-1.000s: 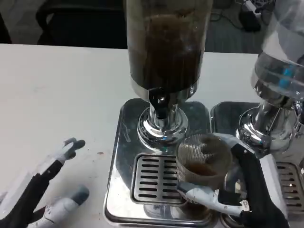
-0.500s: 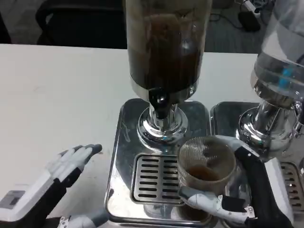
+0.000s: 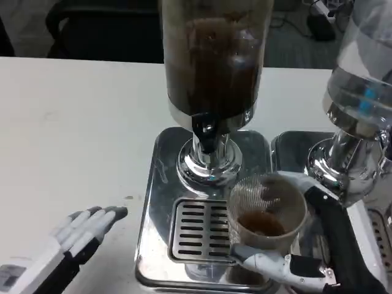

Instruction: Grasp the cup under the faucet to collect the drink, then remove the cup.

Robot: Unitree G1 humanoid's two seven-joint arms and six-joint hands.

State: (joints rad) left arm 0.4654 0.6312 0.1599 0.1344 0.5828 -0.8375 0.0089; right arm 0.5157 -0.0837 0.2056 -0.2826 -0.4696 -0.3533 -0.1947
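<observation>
Lower right of frame, the right hand (image 3: 306, 245) wraps the thin clear cup (image 3: 266, 211), part-filled and easily crushed, gripped around its wall above the tray (image 3: 156, 184); left hand (image 3: 82, 229) open above worktop (image 3: 73, 122).

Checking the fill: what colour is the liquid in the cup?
Dark brown, pooled low in the clear ribbed plastic cup; head view shows it best.

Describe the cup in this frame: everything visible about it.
The cup is clear ribbed plastic, upright, with a little brown drink at its bottom. It is over the right end of the drip tray's slotted grate, in front of the dark-filled dispenser's faucet. The right hand grips it from the right and front.
</observation>
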